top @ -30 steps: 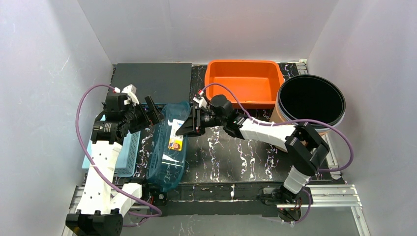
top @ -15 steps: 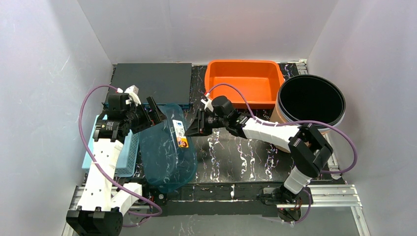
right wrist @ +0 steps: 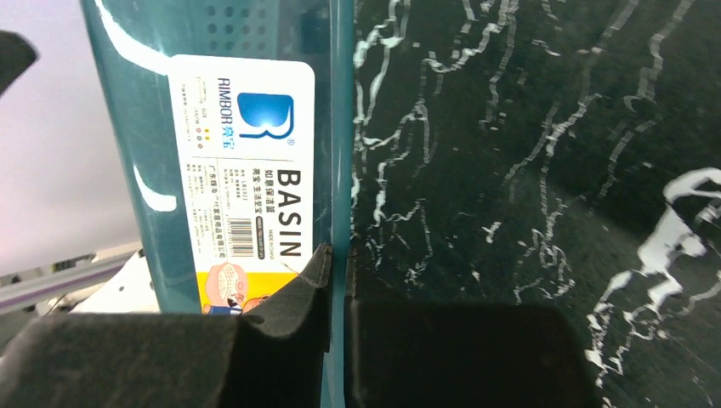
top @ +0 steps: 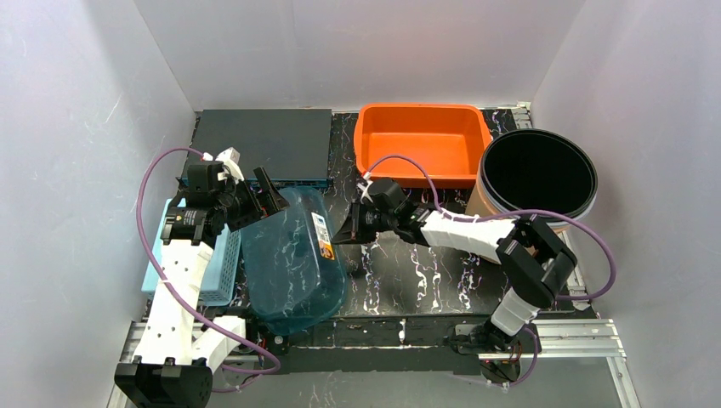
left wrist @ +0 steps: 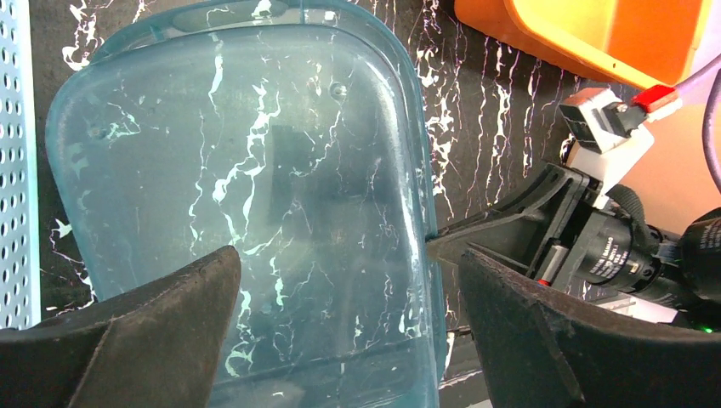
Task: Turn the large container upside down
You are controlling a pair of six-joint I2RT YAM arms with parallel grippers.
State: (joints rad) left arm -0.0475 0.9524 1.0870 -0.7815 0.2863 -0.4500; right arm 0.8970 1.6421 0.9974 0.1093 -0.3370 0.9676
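Teal translucent plastic basin (top: pixel 293 259) looks light, flexible and slick; I judge its thin rim the surest hold. My right gripper (right wrist: pixel 338 280) is pinched on that rim. My left gripper (left wrist: pixel 347 255) gapes wide, empty, just above the basin.

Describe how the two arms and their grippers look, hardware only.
Left arm and right arm: white link shells, black joint housings. A purple cable loops along each. Left gripper and right gripper: two black wedge-shaped fingers each. The right wrist carries a white bracket, a red connector and a black lens barrel with white lettering.
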